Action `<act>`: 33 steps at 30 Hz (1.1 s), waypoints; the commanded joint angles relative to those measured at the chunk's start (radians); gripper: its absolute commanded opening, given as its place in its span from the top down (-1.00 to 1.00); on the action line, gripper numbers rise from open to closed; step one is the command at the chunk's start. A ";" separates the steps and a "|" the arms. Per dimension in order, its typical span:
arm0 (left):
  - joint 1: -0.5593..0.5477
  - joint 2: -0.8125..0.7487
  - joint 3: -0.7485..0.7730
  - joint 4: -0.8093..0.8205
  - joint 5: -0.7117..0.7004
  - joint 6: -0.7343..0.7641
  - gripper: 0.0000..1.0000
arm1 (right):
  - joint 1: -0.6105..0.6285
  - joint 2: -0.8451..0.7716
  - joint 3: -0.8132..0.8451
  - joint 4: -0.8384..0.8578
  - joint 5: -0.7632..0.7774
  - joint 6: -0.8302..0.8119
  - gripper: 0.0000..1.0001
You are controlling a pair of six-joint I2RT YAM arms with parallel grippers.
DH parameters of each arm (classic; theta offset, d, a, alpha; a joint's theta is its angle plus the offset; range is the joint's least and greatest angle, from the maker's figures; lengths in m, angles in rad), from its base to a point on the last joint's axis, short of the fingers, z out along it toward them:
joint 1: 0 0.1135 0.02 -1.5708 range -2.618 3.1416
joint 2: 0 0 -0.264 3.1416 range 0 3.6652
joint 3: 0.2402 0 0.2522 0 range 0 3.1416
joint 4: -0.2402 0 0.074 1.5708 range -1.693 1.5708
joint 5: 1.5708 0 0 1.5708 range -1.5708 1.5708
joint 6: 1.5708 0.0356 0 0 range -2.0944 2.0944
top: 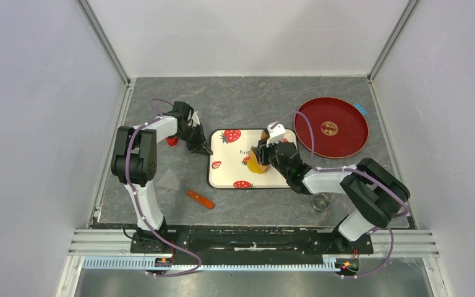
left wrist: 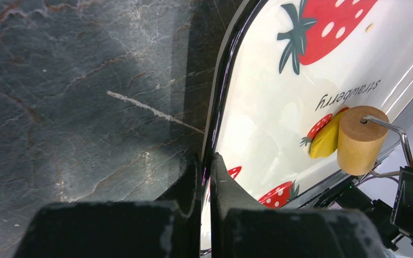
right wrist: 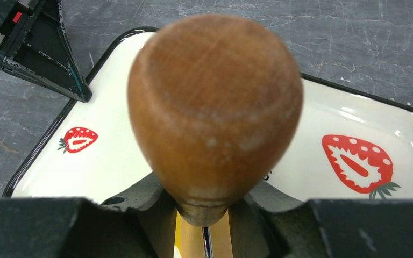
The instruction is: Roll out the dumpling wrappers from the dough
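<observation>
The strawberry-print tray (top: 229,167) lies mid-table. My left gripper (top: 201,148) is shut on its black left rim, one finger inside and one outside (left wrist: 207,161). The yellow dough (top: 254,166) is a flattened lump on the tray; it also shows in the left wrist view (left wrist: 325,141), touching the barrel of the wooden roller (left wrist: 357,142). My right gripper (top: 272,153) is shut on the roller's handle, whose brown knob (right wrist: 215,102) fills the right wrist view above the jaws (right wrist: 203,215). No round wrapper disc shows.
A red round plate (top: 340,127) sits at the back right. A small metal ring cutter (top: 320,202) lies near the right arm's base. A scraper with an orange handle (top: 185,189) lies left of the tray. A small red object (top: 172,141) sits by the left arm.
</observation>
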 commanded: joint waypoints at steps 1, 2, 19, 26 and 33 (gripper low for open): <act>-0.019 0.051 -0.006 0.006 -0.058 0.011 0.96 | -0.004 0.041 -0.093 0.039 0.021 -0.016 1.00; -0.019 0.051 -0.006 0.006 -0.058 0.011 0.96 | -0.004 0.043 -0.114 0.044 0.031 -0.018 1.00; -0.021 0.056 -0.005 0.006 -0.055 0.012 0.96 | 0.012 0.214 -0.281 0.083 0.068 -0.008 1.00; -0.022 0.057 -0.004 0.006 -0.054 0.013 0.96 | 0.056 0.273 -0.281 0.069 0.080 0.030 1.00; -0.022 0.070 0.005 -0.003 -0.042 0.017 0.96 | 0.122 0.340 -0.270 0.023 0.109 0.089 1.00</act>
